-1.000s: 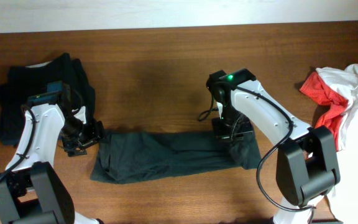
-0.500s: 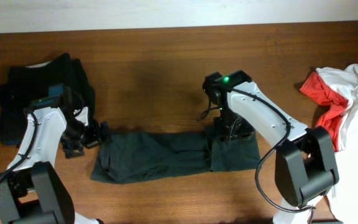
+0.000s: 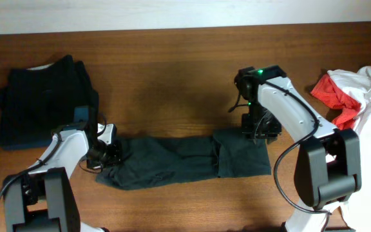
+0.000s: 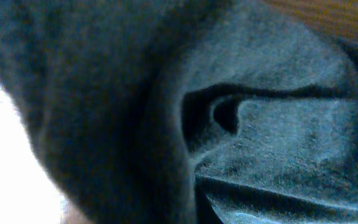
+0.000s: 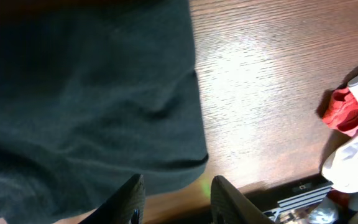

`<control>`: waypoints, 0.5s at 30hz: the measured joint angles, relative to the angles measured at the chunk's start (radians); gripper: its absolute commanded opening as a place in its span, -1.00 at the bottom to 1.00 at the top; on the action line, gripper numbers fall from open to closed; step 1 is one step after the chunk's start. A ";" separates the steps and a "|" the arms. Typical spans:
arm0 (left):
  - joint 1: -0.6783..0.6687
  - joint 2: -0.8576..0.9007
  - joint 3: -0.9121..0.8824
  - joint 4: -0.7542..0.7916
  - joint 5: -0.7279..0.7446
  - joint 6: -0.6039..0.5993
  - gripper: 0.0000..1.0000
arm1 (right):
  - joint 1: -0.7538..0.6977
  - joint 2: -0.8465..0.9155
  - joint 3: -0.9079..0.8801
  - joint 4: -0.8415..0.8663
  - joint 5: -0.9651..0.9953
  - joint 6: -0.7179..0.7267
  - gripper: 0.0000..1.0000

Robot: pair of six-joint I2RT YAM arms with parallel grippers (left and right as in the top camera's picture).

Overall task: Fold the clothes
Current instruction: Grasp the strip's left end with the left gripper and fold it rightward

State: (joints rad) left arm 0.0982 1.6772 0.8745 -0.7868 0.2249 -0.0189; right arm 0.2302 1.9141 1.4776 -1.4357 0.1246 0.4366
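Across the wood-grain table (image 3: 172, 84) lies a soft, wrinkled, oblong charcoal T-shirt (image 3: 172, 161).

A charcoal shirt (image 3: 172, 161) lies folded in a long strip across the counter (image 3: 172, 77), right end doubled over; black pile (image 3: 44, 96) folded far left; white-red garment (image 3: 362, 103) crumpled right

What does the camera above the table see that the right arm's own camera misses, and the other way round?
Only overhead: the folded dark pile and the left arm, at the left end of the dark garment. Only right wrist: the empty gap between its own fingers. Both: those fingers, that garment, the white-and-red garment and the wooden table.
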 measured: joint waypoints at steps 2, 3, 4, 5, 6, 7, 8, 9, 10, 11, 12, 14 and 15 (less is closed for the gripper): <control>0.000 0.000 0.039 -0.064 -0.004 0.000 -0.99 | -0.101 0.000 0.000 0.001 0.007 -0.032 -0.22; -0.002 0.002 0.105 -0.150 -0.042 -0.008 -0.99 | -0.148 0.000 -0.001 0.002 0.010 -0.048 -0.23; -0.005 0.001 0.172 -0.222 -0.088 -0.016 -0.99 | -0.183 0.000 -0.002 0.000 0.010 -0.062 -0.23; -0.007 0.000 0.247 -0.288 -0.145 -0.024 -0.99 | -0.210 0.000 -0.003 0.004 0.010 -0.078 -0.23; -0.006 0.000 0.355 -0.362 -0.228 -0.031 -0.99 | -0.252 0.000 -0.004 0.001 0.011 -0.097 -0.22; -0.006 -0.001 0.417 -0.404 -0.266 -0.035 -0.99 | -0.280 0.000 -0.004 0.000 0.011 -0.103 -0.23; -0.006 -0.003 0.529 -0.489 -0.310 -0.069 -0.99 | -0.299 0.000 -0.004 0.001 0.010 -0.108 -0.23; -0.009 -0.005 0.577 -0.517 -0.315 -0.082 -0.99 | -0.301 0.000 -0.004 0.000 0.010 -0.109 -0.23; -0.018 -0.005 0.621 -0.547 -0.300 -0.098 -0.99 | -0.301 0.000 -0.005 0.002 0.010 -0.110 -0.23; -0.038 -0.005 0.649 -0.560 -0.278 -0.110 -0.99 | -0.301 0.000 -0.005 0.002 0.010 -0.112 -0.23; -0.076 -0.005 0.673 -0.557 -0.240 -0.121 -0.99 | -0.301 0.000 -0.005 0.001 0.010 -0.116 -0.23; -0.195 -0.005 0.678 -0.540 -0.177 -0.161 -0.99 | -0.301 0.000 -0.005 0.000 0.010 -0.119 -0.24; -0.258 -0.005 0.678 -0.523 -0.156 -0.181 -0.99 | -0.301 0.000 -0.005 0.000 0.010 -0.120 -0.23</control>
State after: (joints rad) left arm -0.1596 1.6718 1.5524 -1.3102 0.0685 -0.1997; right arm -0.0708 1.9141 1.4731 -1.4353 0.1345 0.3164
